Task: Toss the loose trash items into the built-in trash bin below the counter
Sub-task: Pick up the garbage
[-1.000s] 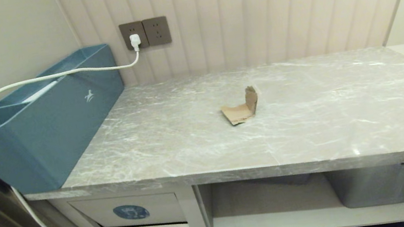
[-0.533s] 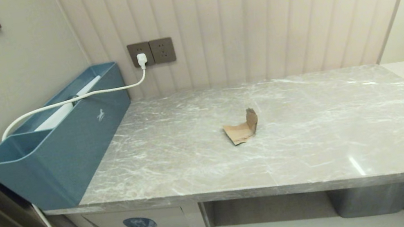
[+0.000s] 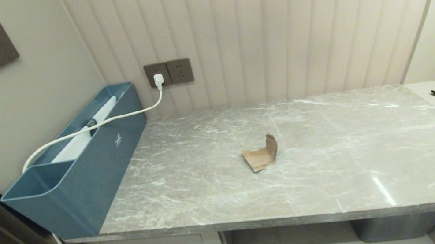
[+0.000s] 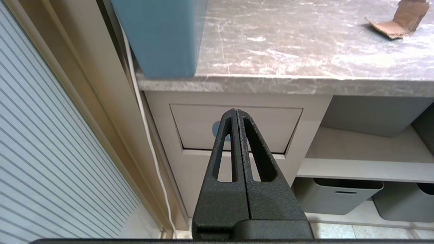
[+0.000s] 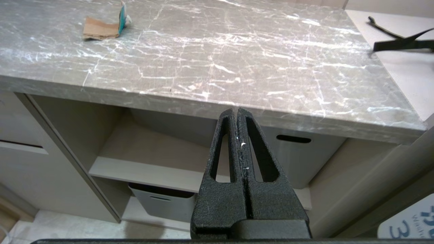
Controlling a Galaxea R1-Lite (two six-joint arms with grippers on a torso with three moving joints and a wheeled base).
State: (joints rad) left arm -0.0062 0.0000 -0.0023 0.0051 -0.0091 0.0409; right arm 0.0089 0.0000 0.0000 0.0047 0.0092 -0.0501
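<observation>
The cardboard scrap lies bent on the tabletop, well to the right of the blue box and apart from it. The trash bin flap sits below that box, closed. Left gripper and right gripper hang low in front, jaws pressed together, empty. The thin, half-flat scrap may slide or slip under closing fingers; a shut flap could block the drop.

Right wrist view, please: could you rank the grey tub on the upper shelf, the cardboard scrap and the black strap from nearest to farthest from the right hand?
From the shut right hand:
1. Grey tub, on the shelf under the counter edge, just behind the hand.
2. and 3. Cardboard scrap, far back on the counter, and black strap, on the pale surface beside it: too close to call.
</observation>
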